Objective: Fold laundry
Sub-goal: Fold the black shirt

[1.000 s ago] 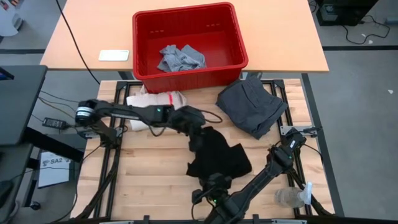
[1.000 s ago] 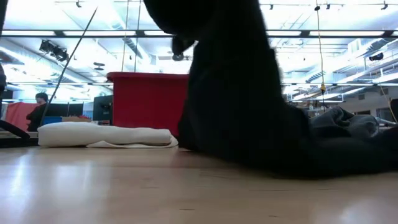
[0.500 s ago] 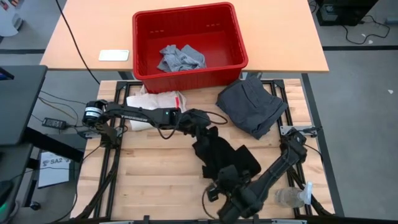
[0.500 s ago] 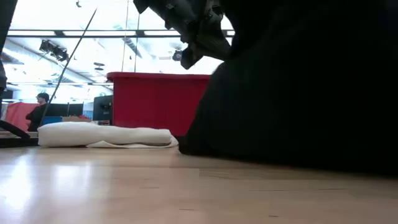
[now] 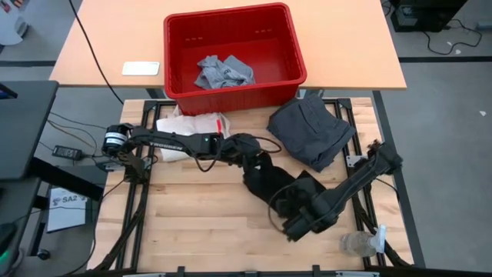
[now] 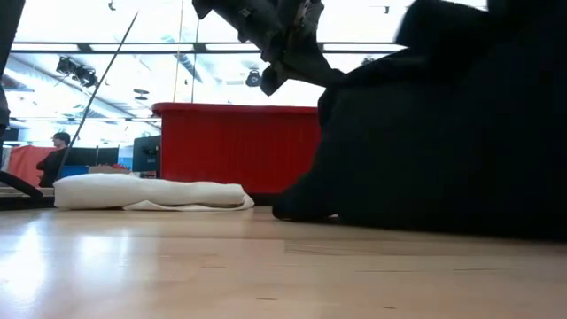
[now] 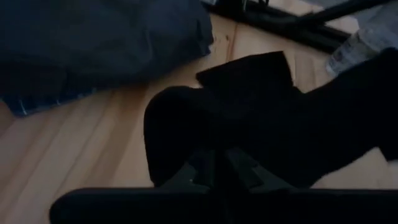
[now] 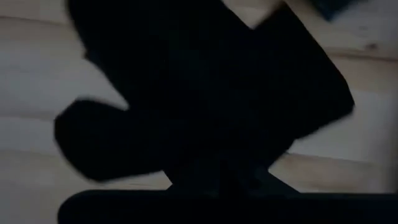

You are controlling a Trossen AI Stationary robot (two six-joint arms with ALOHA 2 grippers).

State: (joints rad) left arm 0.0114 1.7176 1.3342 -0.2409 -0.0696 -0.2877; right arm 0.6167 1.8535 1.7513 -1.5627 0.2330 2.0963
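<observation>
Black garment (image 5: pixel 280 187) is held up over the middle of the wooden table (image 5: pixel 192 223), both arms on it. Left gripper (image 5: pixel 257 165) is at the garment's upper-left edge, fingers pressed together, pinching the black cloth; the left wrist view shows the fabric gathered at the fingertips. Right gripper (image 5: pixel 296 225) is at the garment's near edge, fingers likewise closed on black cloth, seen in the right wrist view as fabric drawn into the fingers. Dark grey garment (image 5: pixel 311 132) lies apart, toward the table's far right corner. Light grey T-shirt (image 5: pixel 223 71) sits crumpled inside the red bin (image 5: pixel 178 46). Cream tote bag (image 5: pixel 192 123) lies just in front of the bin, behind the left arm.
</observation>
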